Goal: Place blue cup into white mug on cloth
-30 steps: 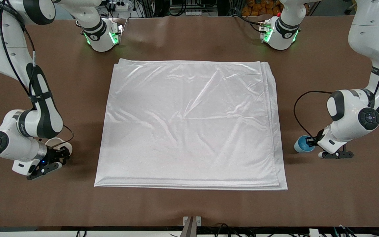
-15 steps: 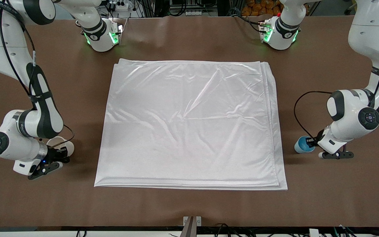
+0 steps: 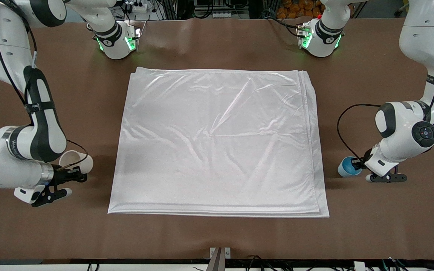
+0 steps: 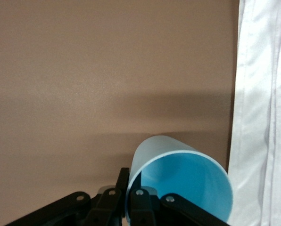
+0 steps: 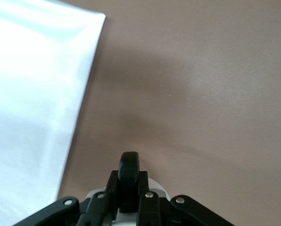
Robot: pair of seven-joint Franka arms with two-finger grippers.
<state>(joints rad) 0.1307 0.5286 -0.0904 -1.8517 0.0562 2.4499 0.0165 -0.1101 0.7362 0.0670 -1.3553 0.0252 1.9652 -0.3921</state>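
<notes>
The cloth [image 3: 217, 141] is a large, shiny white rectangle, folded in layers and lightly wrinkled, lying flat in the middle of the counter [image 3: 217, 237] with its stacked edges showing toward the left arm's end. The blue cup [image 3: 348, 166], small, handleless and tapered, pale blue outside and brighter blue inside, is just beside that edge of the cloth, tilted. The white mug [image 3: 77, 159], cream, is at the right arm's end, off the cloth, its pale mouth tipped up.
</notes>
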